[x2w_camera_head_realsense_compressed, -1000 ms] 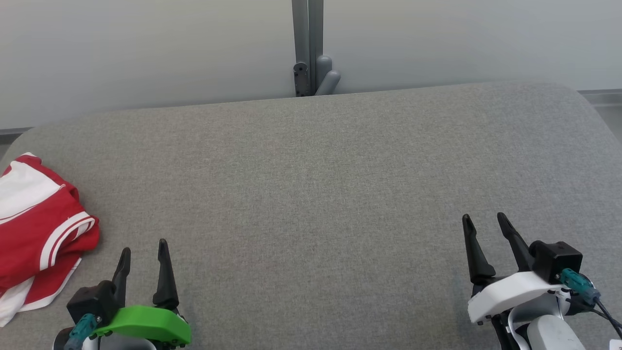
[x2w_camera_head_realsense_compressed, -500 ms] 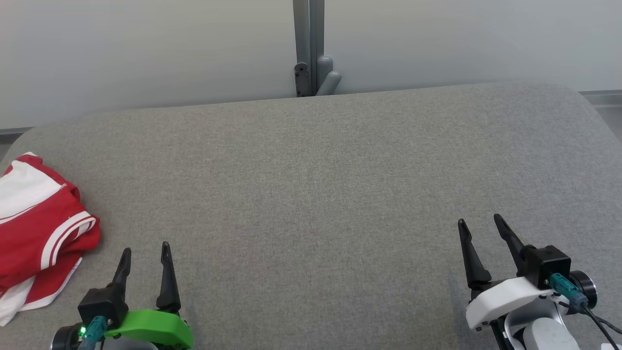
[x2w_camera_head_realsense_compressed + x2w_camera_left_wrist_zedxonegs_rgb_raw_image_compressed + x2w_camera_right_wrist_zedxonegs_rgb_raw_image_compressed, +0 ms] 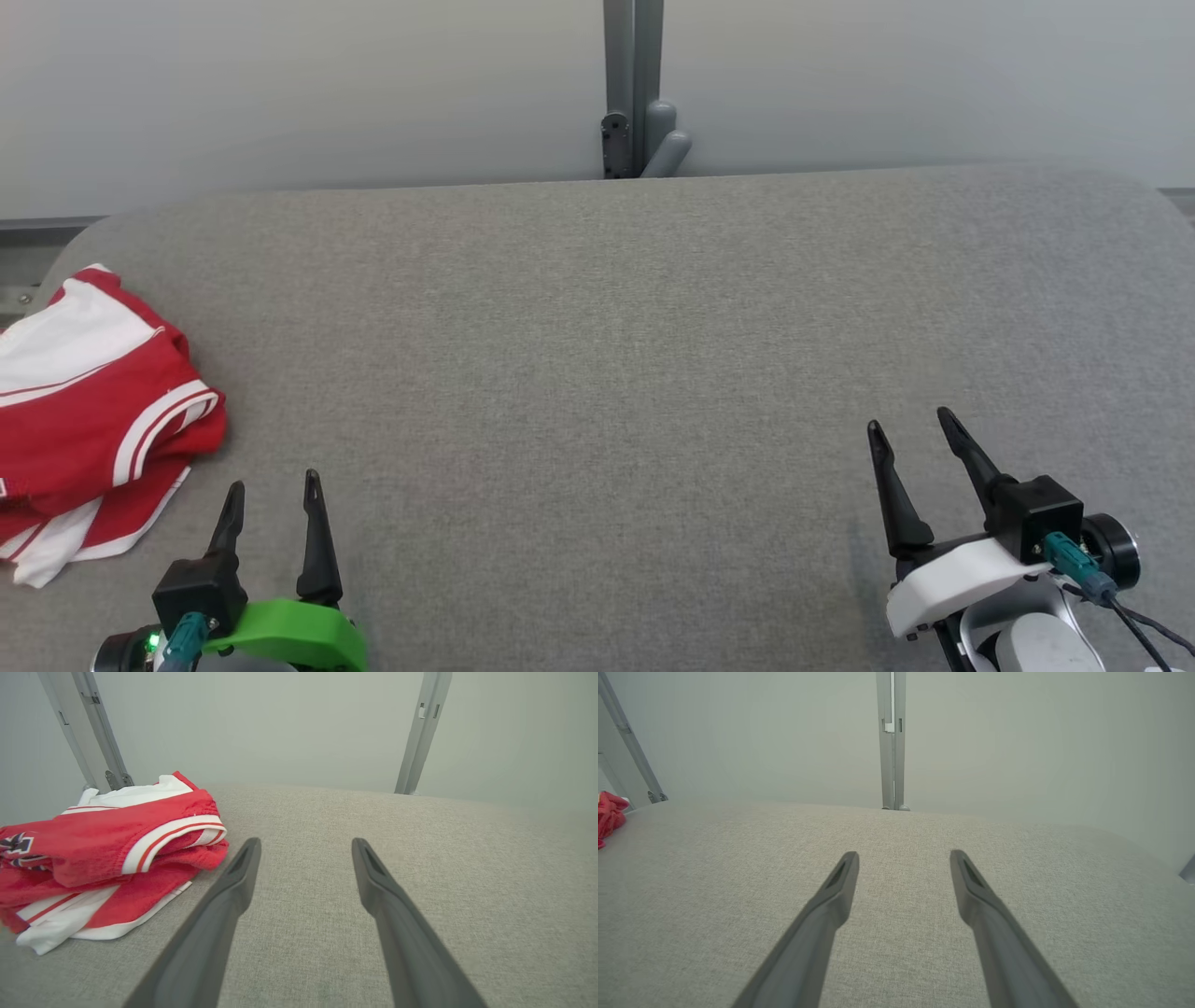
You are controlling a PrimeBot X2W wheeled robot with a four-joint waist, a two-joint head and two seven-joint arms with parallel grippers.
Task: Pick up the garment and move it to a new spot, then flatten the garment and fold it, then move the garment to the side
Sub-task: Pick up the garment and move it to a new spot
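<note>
Red-and-white garment [image 3: 93,411] lies bunched at the left edge of the grey table [image 3: 597,373]. Left gripper [image 3: 273,481] is spread wide and empty, just right of it. Right gripper [image 3: 908,418] is also released (well apart, near right). Risk: pinching only the top layer could drag the pile off the left edge.

Left hand [image 3: 273,480] — green shell [image 3: 289,630], right hand [image 3: 907,418] — white, black fingers [image 3: 319,551], teal plugs [image 3: 1069,553]

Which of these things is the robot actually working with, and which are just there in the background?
Part of the job:
- red and white garment, bunched up at far left
- left gripper and right gripper, jaws open and empty
- grey padded table it works on

Just there:
- metal post behind the table
- pale wall
</note>
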